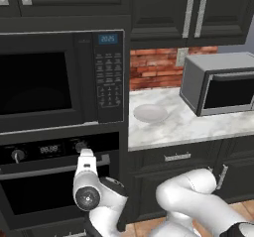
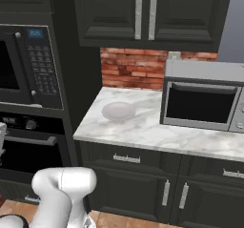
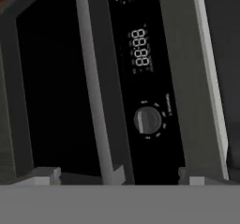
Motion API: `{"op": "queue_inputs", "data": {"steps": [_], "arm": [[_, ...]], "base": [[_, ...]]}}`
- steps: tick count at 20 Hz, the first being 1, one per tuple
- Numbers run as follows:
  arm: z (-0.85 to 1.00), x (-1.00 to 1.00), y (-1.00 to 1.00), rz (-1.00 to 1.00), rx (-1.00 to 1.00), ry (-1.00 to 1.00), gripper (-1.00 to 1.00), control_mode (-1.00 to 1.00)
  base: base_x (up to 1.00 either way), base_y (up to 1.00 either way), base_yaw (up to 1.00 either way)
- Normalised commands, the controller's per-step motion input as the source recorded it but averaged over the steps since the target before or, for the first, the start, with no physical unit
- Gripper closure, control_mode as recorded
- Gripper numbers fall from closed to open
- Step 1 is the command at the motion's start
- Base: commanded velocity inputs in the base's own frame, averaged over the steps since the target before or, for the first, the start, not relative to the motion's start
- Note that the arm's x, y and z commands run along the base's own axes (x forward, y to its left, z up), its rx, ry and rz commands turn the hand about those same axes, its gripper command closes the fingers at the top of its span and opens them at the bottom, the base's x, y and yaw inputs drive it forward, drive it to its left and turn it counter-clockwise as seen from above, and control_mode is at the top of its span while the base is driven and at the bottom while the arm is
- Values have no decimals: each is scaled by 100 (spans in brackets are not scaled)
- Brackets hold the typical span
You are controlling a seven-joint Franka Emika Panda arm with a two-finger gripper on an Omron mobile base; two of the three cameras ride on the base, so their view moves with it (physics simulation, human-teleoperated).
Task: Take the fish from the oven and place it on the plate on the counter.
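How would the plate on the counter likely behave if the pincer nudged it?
The plate looks shallow and round, so it would probably slide rather than tip. The marble counter looks smooth, so it may skid easily. Its thin, translucent look suggests it is light.

My two base cameras sit behind me, left and right, looking forward and down; both share the oven [image 1: 49, 176], counter [image 2: 143, 131] and plate [image 1: 150, 113]. My hand camera, rolled sideways, looks along my pincer [image 3: 115, 174], close against the oven's handle and knob.
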Motion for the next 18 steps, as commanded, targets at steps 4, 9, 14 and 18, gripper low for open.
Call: {"op": "queue_inputs", "data": {"steps": [4,9,14,18], "arm": [[-35,19,41,-7,-8,-11,-100,-100],[-11,1,62,-9,-12,5,-100,-100],[-29,33,65,-14,-15,2,-100,-100],[-47,31,19,-3,-18,0,-100,-100]], "base": [[0,0,0],[0,0,0],[0,0,0],[0,0,0]]}}
